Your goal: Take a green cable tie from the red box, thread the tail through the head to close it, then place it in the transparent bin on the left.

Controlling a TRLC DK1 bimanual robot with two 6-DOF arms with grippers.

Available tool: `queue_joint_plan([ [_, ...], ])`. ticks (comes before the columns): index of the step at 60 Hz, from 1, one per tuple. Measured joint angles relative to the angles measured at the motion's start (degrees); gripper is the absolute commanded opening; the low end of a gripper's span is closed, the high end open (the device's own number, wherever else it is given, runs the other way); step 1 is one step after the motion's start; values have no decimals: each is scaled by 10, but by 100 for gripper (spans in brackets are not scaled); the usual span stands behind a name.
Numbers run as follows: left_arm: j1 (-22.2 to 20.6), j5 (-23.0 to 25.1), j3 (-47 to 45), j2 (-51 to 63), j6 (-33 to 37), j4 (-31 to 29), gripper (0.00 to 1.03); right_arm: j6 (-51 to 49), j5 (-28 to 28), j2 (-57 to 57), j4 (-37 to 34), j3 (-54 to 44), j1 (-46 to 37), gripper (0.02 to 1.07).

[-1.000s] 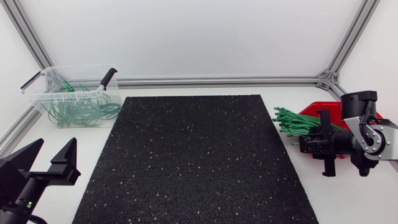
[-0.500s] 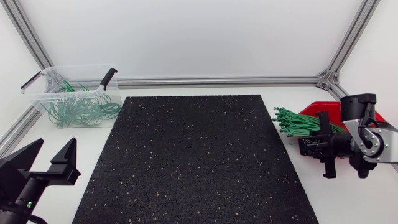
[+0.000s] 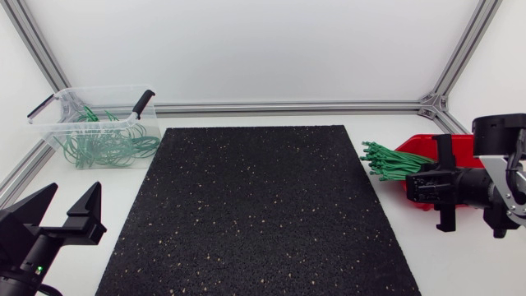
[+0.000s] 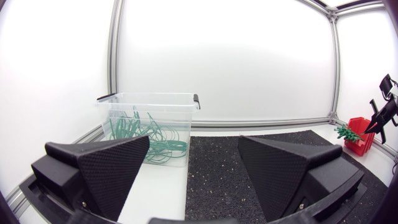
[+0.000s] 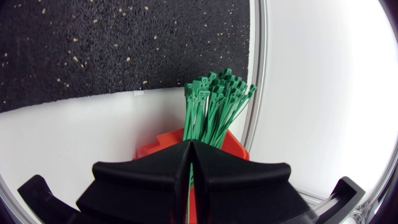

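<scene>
Black right pincer (image 5: pixel 191 144) is clenched on green cable ties (image 5: pixel 214 102), a sliver showing in its seam. Their heads fan out ahead of it from the red box (image 5: pixel 233 144) beneath, whose inside it hides. Left pincer (image 4: pixel 194 143), released wide, has the transparent bin (image 4: pixel 106 104) of looped ties (image 4: pixel 152 140) ahead of it.

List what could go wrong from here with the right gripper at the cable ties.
1. The right gripper is shut right at the dense bundle of green cable ties, so it may lift several. The green sliver in its seam shows that it pinches a tie.
2. The ties overhang the red box toward the black mat. A snagged pull might drag the whole bundle out onto the table.
</scene>
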Motion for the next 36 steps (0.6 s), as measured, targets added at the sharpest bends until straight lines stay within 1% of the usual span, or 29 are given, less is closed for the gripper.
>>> queue_joint_plan([
  [5,0,0,0,0,0,0,99,40,-9,-58,-48,15,26,8],
  [18,0,0,0,0,0,0,99,145,-8,-167,-168,106,123,8],
  [22,0,0,0,0,0,0,99,173,2,-182,-194,128,154,8],
  [26,0,0,0,0,0,0,99,213,11,-184,-236,153,186,8],
  [32,0,0,0,0,0,0,99,264,29,-184,-262,176,240,8],
  [36,0,0,0,0,0,0,99,299,54,-184,-269,186,278,8],
])
